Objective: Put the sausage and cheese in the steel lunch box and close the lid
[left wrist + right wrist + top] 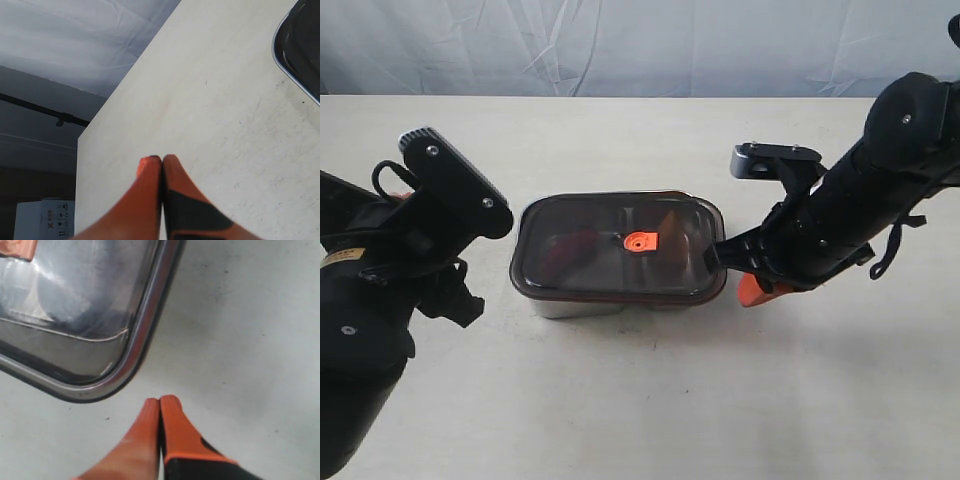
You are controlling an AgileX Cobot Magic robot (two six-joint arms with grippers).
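Note:
The dark translucent lid (620, 245) lies on the steel lunch box (570, 307) at the table's middle, its orange valve tab (639, 241) facing up. Through the lid the red sausage (570, 248) shows in the left compartment and the orange cheese (672, 225) in the right one. My right gripper (160, 401) is shut and empty, low over the table just off the box's right end (755, 290); the lid's rounded corner (145, 325) lies close ahead of its tips. My left gripper (162, 160) is shut on nothing, above bare table left of the box corner (300, 45).
The pale table (650, 400) stretches around the box, backed by a grey cloth (620, 45). The left arm's black body (380, 300) stands left of the box. In the left wrist view the table's edge (80, 165) and a carton (45, 220) beyond it show.

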